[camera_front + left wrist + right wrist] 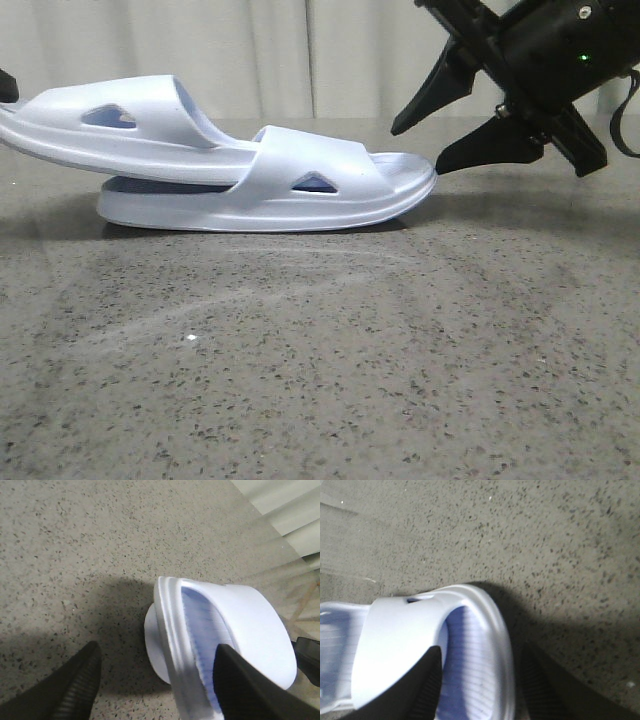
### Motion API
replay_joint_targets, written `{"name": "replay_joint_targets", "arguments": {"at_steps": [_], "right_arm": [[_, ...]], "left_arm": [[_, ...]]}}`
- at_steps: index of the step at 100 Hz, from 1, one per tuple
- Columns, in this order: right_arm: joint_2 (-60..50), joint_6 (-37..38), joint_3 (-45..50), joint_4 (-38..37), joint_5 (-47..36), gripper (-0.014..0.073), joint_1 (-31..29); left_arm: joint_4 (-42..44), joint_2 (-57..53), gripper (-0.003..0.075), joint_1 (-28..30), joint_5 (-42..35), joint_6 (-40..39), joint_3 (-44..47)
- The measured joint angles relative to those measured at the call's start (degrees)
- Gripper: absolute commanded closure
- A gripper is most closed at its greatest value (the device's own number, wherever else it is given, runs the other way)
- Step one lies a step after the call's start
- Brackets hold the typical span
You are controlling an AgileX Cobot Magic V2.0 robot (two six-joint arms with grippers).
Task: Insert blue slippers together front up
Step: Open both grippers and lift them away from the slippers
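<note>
The two pale blue slippers are nested on the table. The lower slipper [300, 205] lies flat with its toe to the right. The upper slipper [120, 125] runs under the lower one's strap and rises to the left. My right gripper [416, 150] is open at the lower slipper's toe, its lower fingertip [445, 163] right at the toe tip. In the right wrist view the open gripper [482, 649] straddles the toe rim of that slipper [400, 630]. My left gripper [156, 647] is open around the upper slipper's end [250, 620]; only a black sliver of it [5, 88] shows in the front view.
The speckled grey stone tabletop [320, 360] stretches in front of the slippers. A pale curtain [300, 50] hangs behind the table. A black cable [625, 110] loops beside the right arm.
</note>
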Motion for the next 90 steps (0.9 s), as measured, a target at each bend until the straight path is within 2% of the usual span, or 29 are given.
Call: {"name": "replay_joint_targets", "arguments": {"at_steps": [42,90], "right_arm": [[-0.59,-3.33,0.0,-1.26,-7.53,0.0288,0.0],[-5.78,-7.34,0.0,-1.26,-10.73,0.0288,0.0]], "left_arm": [[-0.42,0.0,0.0294,0.0,-3.3,3.36,0.0],[-10.52,-0.29,0.0294,0.0,-3.33,13.76,0.0]]}}
